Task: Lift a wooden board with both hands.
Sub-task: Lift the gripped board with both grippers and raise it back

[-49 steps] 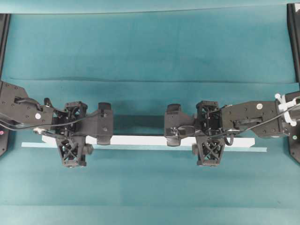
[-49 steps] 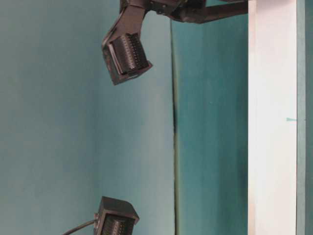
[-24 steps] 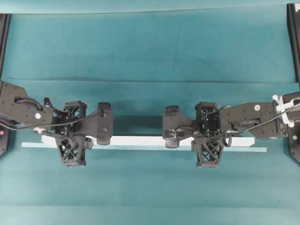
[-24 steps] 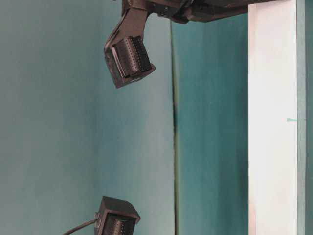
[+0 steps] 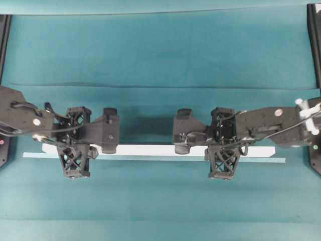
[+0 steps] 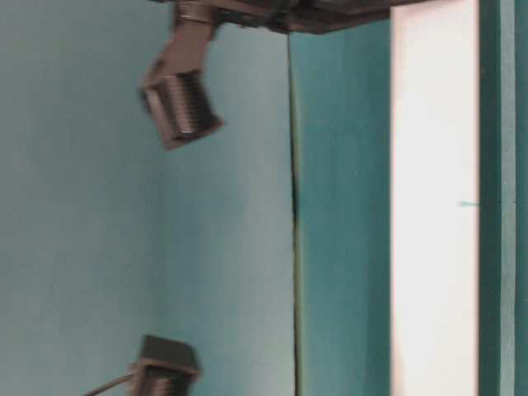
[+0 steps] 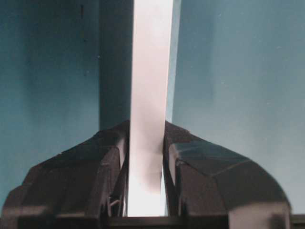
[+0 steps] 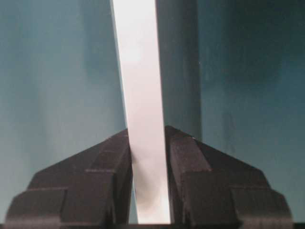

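Note:
The wooden board [image 5: 150, 149] is a long white plank running left to right across the teal table. My left gripper [image 5: 75, 145] is shut on it near its left end, one lattice finger [image 5: 72, 163] on each long edge. My right gripper [image 5: 222, 145] is shut on it right of the middle. In the left wrist view the board [image 7: 150, 71] runs away from between the closed fingers of the left gripper [image 7: 147, 162]. The right wrist view shows the board [image 8: 138, 71] in the right gripper [image 8: 148, 162]. The board's shadow lies beside it. The table-level view shows the board [image 6: 433, 206] off the surface.
A thin pale teal strip [image 5: 150, 158] lies on the table just in front of the board. A fold in the teal cloth [image 5: 160, 86] runs across behind the arms. Black frame posts stand at the far left [image 5: 4, 40] and far right [image 5: 315, 40] edges.
Both grippers have risen a little with the board held between them. In the table-level view the board has shifted away from the surface, and the wrist blocks moved with it.

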### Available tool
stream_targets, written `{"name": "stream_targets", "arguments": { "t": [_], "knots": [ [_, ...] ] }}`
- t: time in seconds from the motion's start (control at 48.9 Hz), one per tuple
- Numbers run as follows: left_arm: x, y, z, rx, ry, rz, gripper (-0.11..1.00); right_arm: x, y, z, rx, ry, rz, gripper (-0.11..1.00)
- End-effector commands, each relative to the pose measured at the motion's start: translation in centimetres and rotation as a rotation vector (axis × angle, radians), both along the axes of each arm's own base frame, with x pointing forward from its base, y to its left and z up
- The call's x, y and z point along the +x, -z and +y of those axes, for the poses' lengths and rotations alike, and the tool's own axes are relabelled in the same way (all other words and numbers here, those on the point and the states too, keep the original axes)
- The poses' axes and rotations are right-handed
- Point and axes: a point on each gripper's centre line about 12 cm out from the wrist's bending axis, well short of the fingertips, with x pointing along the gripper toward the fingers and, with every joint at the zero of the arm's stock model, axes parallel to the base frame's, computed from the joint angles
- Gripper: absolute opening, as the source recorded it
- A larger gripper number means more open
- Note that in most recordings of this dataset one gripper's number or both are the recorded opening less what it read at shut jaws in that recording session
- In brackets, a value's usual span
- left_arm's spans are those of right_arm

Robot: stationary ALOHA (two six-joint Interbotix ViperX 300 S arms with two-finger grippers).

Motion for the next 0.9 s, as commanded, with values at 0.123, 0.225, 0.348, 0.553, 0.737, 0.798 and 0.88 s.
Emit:
{"name": "stream_targets", "arguments": {
  "t": [0.123, 0.225, 0.348, 0.553, 0.737, 0.798, 0.88],
  "knots": [
    [0.1, -3.9, 0.6, -0.002, -0.024, -0.051, 0.17, -0.1, -2.0, -0.3, 0.003, 0.018, 0.016, 0.21],
    [0.1, -5.9, 0.7, 0.0, -0.026, -0.049, 0.17, -0.1, -3.0, -0.4, 0.003, 0.017, 0.009, 0.21],
    [-0.1, -7.5, 1.0, 0.001, -0.035, -0.045, 0.17, -0.3, -5.1, -1.0, 0.002, 0.032, 0.015, 0.21],
    [-0.4, -9.2, 1.0, -0.002, -0.044, -0.026, 0.17, -0.5, -8.5, -1.6, 0.002, 0.047, 0.014, 0.21],
    [-0.4, -11.1, 1.3, -0.002, -0.057, -0.037, 0.17, -0.5, -10.5, -1.5, 0.005, 0.05, 0.014, 0.21],
    [-0.5, -11.8, 1.3, -0.005, -0.067, -0.036, 0.17, -0.4, -11.2, -1.5, 0.007, 0.05, 0.02, 0.21],
    [-0.4, -12.8, 1.4, -0.017, -0.096, -0.03, 0.17, -0.4, -12.1, -1.5, 0.008, 0.048, 0.035, 0.21]
  ]
}}
